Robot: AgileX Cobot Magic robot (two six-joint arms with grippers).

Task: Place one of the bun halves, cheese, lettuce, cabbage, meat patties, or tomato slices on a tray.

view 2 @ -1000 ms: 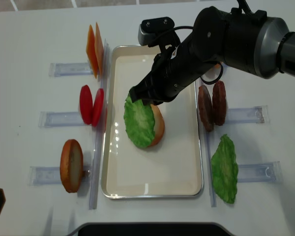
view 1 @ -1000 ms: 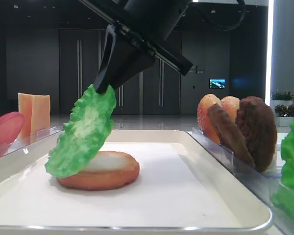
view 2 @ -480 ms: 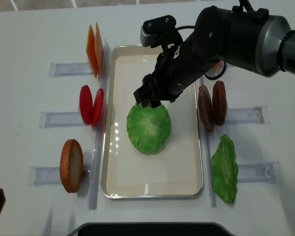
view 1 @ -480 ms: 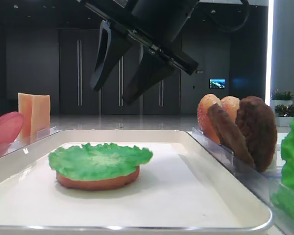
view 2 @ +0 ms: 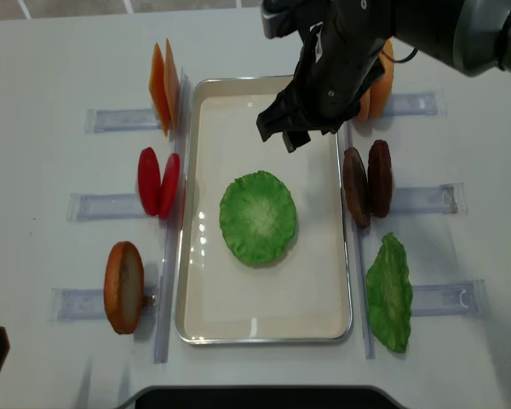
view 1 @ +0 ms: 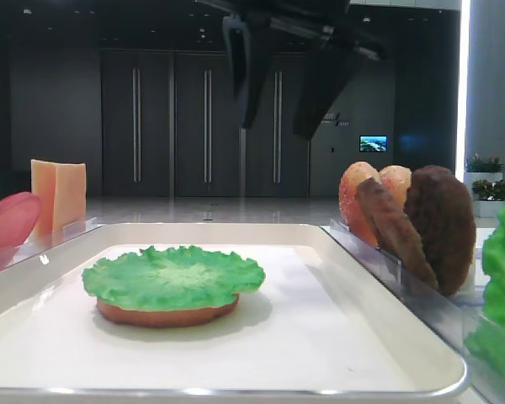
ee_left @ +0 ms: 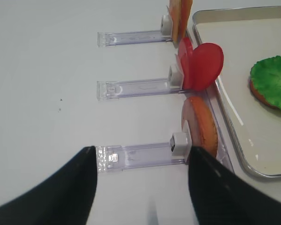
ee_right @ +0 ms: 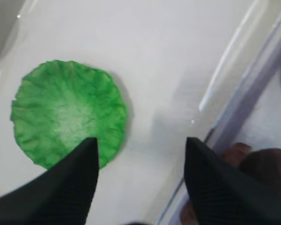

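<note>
1 lettuce [view 2: 257, 217] leaf, which we held pinched a second ago, now lies flat on the bun half [view 1: 167, 311] mid-tray [view 2: 264, 328], and our right gripper [view 2: 295, 129], fingers wide and empty, has lifted toward 12 o'clock, so that placement looks complete.

1. The right end effector [view 2: 283, 130] sits at the upper centre of the overhead view, its dark arm reaching in from the upper right corner.
2. Its two black fingers [ee_right: 61, 197] stand wide apart and hold nothing.
3. The left end effector [ee_left: 143, 187] fills the bottom edge of its wrist view, fingers spread apart, empty.
</note>
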